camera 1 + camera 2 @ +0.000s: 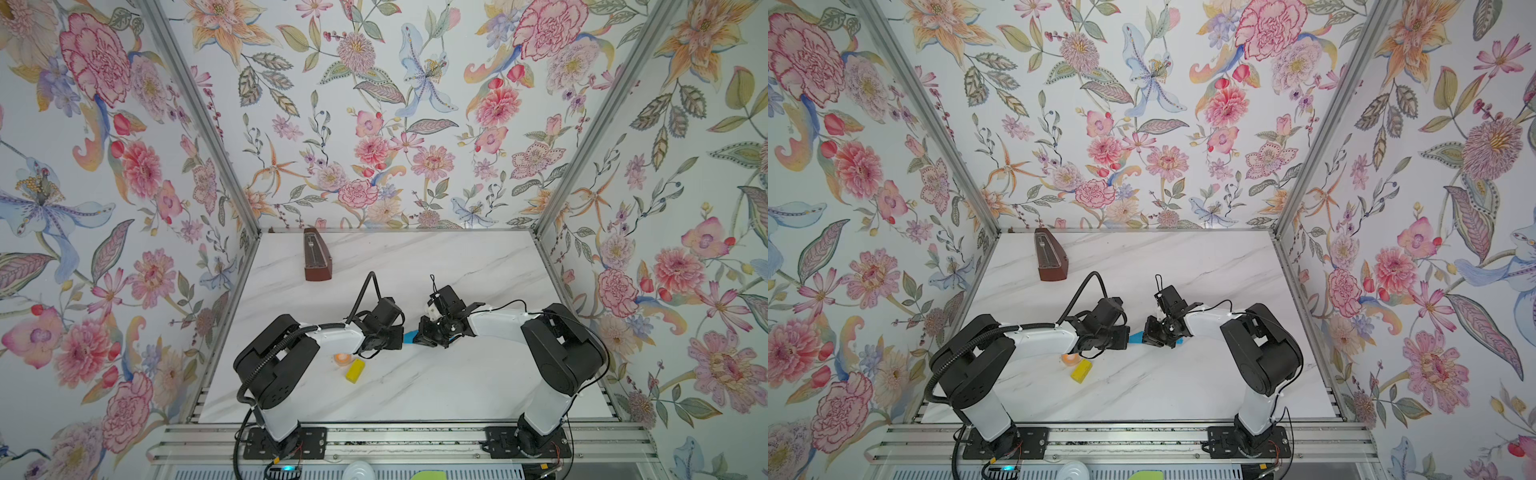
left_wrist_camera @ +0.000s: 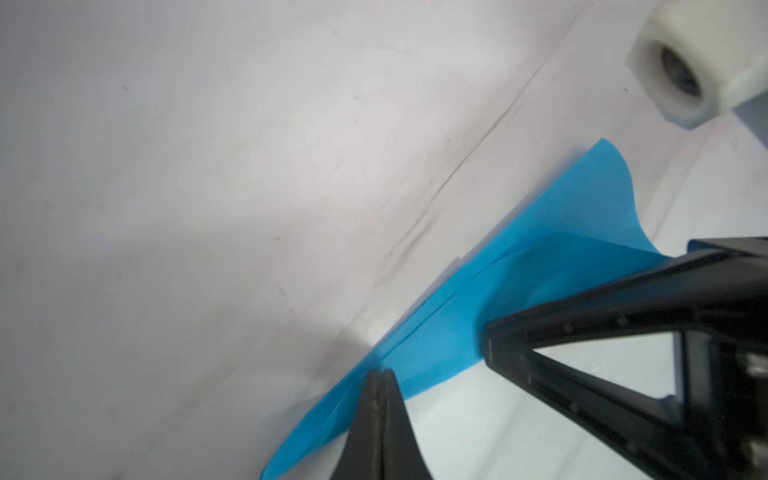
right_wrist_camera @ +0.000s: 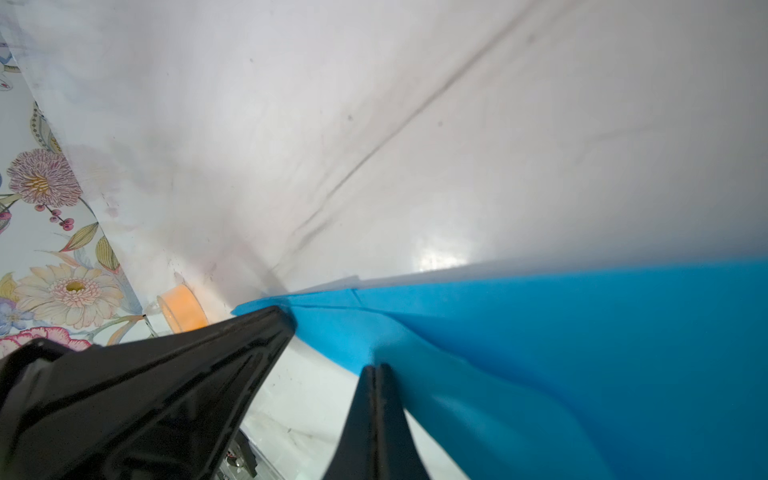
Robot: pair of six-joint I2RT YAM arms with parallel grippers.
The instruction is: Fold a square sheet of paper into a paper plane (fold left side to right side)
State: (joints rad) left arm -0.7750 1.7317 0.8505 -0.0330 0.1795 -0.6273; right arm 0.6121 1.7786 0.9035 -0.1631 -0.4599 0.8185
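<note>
**Both end effectors closed at a part-folded sheet, mid-surface**

The blue sheet of paper [image 1: 409,336] [image 1: 1136,338] lay near the middle of the white marbled surface [image 1: 457,374], between the two arms. In both top views only a sliver of blue showed, as the wrists covered the rest.

The left wrist view showed the sheet of paper [image 2: 449,324] already creased, with overlapping layers that narrowed toward one end. One flap at the wider end curled up off the surface.

The left end effector [image 2: 379,374] was closed, its jaws pressed together with no gap. Its tip met the narrow end of the sheet. In the right wrist view the same tip [image 3: 286,320] sat at the pointed end.

The right end effector [image 3: 376,370] was likewise closed, jaws together, and its tip met the edge of the sheet [image 3: 582,332] where the paper bulged upward. From the left wrist view it [image 2: 486,336] lay over the folded layers.

No paper was visible between either pair of jaws. Whether either tip pinched the sheet or only pressed on it could not be told.

Other items noted:
- A brown wooden metronome [image 1: 318,259] [image 1: 1052,257] stood near the rear left of the surface — well apart from the sheet.
- A yellow block [image 1: 355,370] [image 1: 1081,370] lay below the left forearm.
- A small orange round item [image 1: 342,358] [image 3: 183,309] lay just beside the block.
</note>
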